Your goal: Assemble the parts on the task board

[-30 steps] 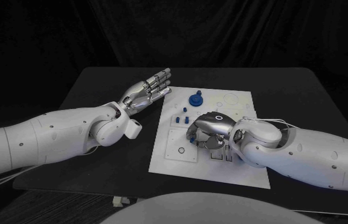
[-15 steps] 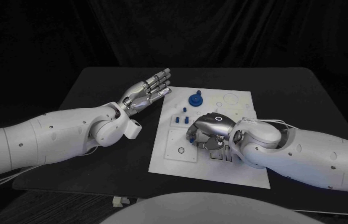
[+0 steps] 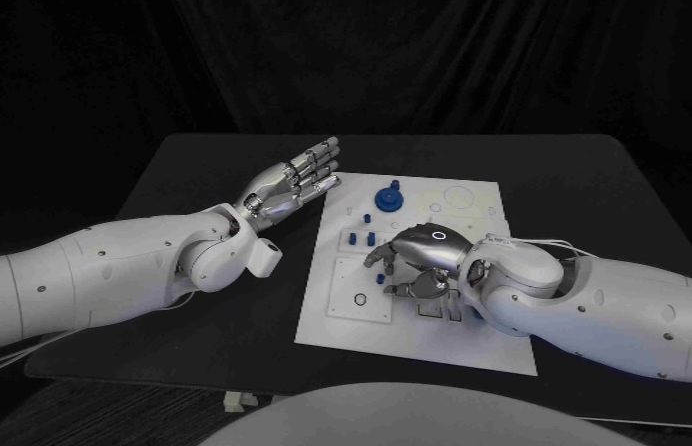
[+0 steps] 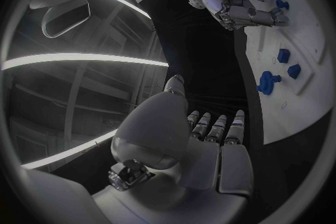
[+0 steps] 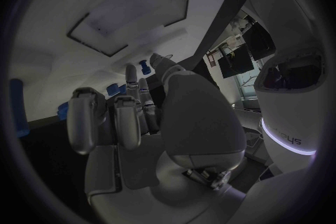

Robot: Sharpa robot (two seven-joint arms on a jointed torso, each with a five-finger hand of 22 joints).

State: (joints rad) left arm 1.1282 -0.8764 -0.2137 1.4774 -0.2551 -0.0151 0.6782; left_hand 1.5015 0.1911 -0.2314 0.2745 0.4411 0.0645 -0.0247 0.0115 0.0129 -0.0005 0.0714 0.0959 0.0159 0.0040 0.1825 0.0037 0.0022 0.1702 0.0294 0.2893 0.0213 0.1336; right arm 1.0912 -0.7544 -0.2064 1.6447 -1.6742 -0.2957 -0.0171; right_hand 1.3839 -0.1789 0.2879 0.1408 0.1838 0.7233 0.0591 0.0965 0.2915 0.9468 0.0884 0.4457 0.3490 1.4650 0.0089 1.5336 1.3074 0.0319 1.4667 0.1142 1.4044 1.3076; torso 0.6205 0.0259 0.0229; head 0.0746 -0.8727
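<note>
The white task board [image 3: 464, 338] lies in the middle of the black table. A large round blue part [image 3: 389, 198] stands near its far edge, and two small blue parts [image 3: 359, 238] stand closer in. My right hand [image 3: 417, 254] hovers low over the board's middle, fingers bent downward, with a small blue part [image 3: 378, 275] just below its fingertips. In the right wrist view the right hand [image 5: 133, 117] has nothing in its palm, with the board [image 5: 105, 11] beyond. My left hand [image 3: 294, 182] is held above the table with fingers straight, beside the board's far left corner.
The board carries printed outlines and shallow recesses [image 3: 355, 300] on its left half. Black table [image 3: 216, 326] surrounds the board on all sides. The left wrist view shows the board [image 4: 311, 39] with the right hand [image 4: 234, 3] over it.
My right hand's fingers have spread slightly outward toward the board's left side. The left arm has not moved.
</note>
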